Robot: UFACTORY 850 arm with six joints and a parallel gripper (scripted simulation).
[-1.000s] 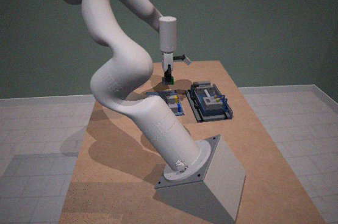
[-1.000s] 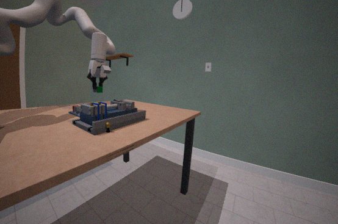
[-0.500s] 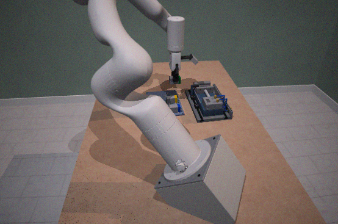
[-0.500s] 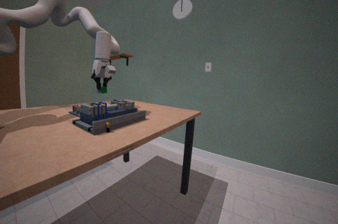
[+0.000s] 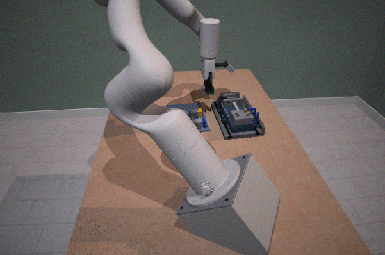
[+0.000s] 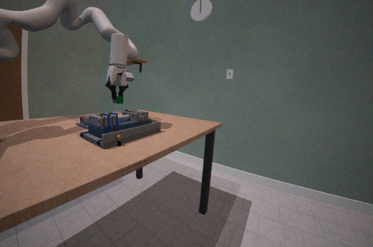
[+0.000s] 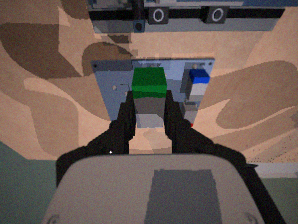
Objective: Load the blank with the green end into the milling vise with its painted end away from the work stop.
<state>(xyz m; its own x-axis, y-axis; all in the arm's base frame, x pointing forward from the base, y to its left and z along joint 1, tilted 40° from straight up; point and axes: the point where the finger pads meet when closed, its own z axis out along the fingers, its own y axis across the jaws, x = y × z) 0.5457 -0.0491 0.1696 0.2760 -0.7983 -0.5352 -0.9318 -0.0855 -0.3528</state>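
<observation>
My gripper [image 5: 208, 89] [image 6: 117, 98] [image 7: 149, 100] is shut on the grey blank with the green end [image 5: 213, 89] [image 6: 120, 99] [image 7: 149, 78]. It holds the blank in the air; in the wrist view this appears over the infeed plate [image 5: 176, 107] [image 7: 107, 80], with the green end towards the vise side. The vise [image 6: 97, 120] stands on its raised plate [image 5: 244, 135] [image 6: 131, 134] [image 7: 185, 25]. Its hosed jaw block [image 5: 242, 116] is at the near end in the top view, the hoseless end block [image 5: 229, 95] at the far end. The work stop is not clear.
On the infeed plate lie blanks with a yellow end [image 5: 200, 112], a blue end [image 5: 204, 122] [image 7: 199, 76] and a red end [image 7: 191, 125]. The held blank and fingers hide part of the plate in the wrist view. Blue hoses [image 6: 116, 122] rise above the vise.
</observation>
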